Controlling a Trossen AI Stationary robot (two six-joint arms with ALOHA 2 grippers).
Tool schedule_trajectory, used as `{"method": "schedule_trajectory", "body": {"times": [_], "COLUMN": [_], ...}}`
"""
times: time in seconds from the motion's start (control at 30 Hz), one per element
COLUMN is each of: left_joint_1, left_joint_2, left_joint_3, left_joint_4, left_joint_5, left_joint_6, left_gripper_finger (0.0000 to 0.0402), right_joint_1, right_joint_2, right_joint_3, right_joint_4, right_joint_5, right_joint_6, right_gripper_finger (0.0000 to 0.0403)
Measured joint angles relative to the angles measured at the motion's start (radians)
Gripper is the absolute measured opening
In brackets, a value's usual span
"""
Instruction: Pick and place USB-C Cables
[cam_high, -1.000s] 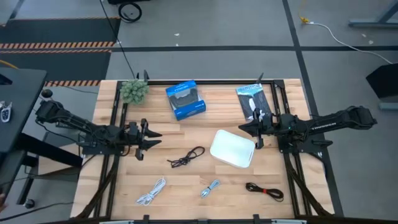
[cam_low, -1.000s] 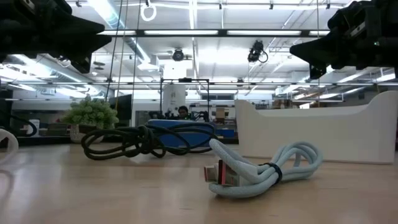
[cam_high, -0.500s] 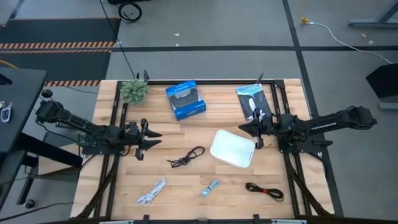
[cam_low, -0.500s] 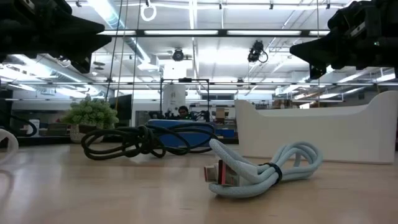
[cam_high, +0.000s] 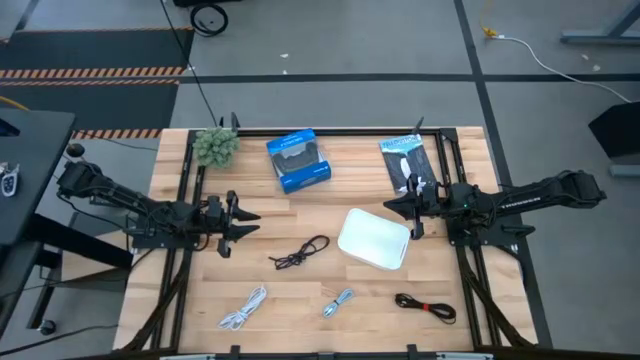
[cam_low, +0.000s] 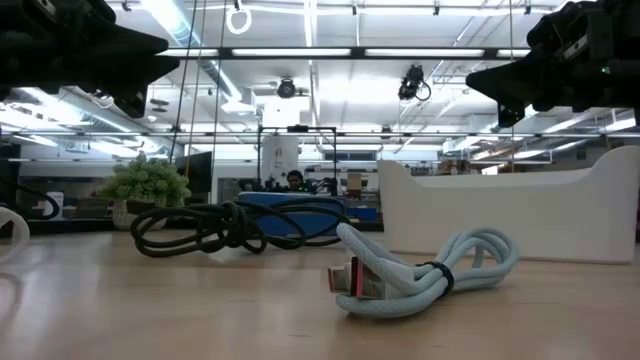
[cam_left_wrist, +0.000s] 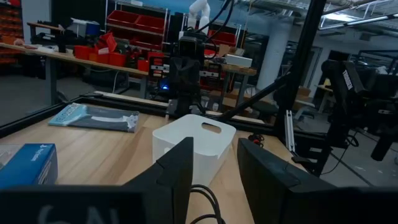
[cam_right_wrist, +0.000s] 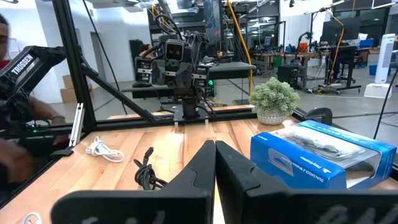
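Note:
Four coiled cables lie on the wooden table. In the high view they are the black cable (cam_high: 300, 251), the white cable (cam_high: 243, 307), the silvery grey-blue cable (cam_high: 338, 301) and the black cable with red ties (cam_high: 425, 306). The white tray (cam_high: 374, 239) sits to the right of the black cable. My left gripper (cam_high: 255, 223) hovers open at the table's left, above and apart from the black cable (cam_left_wrist: 208, 202). My right gripper (cam_high: 388, 206) hangs shut just beyond the tray's far right corner. The low view shows the grey-blue cable (cam_low: 420, 275) nearest, with both grippers high above the table.
A blue box (cam_high: 298, 160), a small green plant (cam_high: 215, 146) and a black package (cam_high: 406, 163) stand along the far edge. Black frame rails run down both sides of the table. Bare wood lies between the cables at the near edge.

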Motion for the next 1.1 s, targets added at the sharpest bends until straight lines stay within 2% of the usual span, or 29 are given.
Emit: {"method": "schedule_trajectory", "body": {"times": [1.0,1.1], "left_joint_1": [0.0,0.0], "left_joint_2": [0.0,0.0], "left_joint_3": [0.0,0.0], "left_joint_4": [0.0,0.0], "left_joint_5": [0.0,0.0], "left_joint_6": [0.0,0.0], "left_gripper_finger": [0.0133,0.0133], "right_joint_1": [0.0,0.0], "right_joint_2": [0.0,0.0], "right_joint_3": [0.0,0.0], "right_joint_4": [0.002,0.008], "right_joint_5": [0.0,0.014], "right_joint_6": [0.0,-0.063], "right_gripper_finger": [0.0018,0.0018]}}
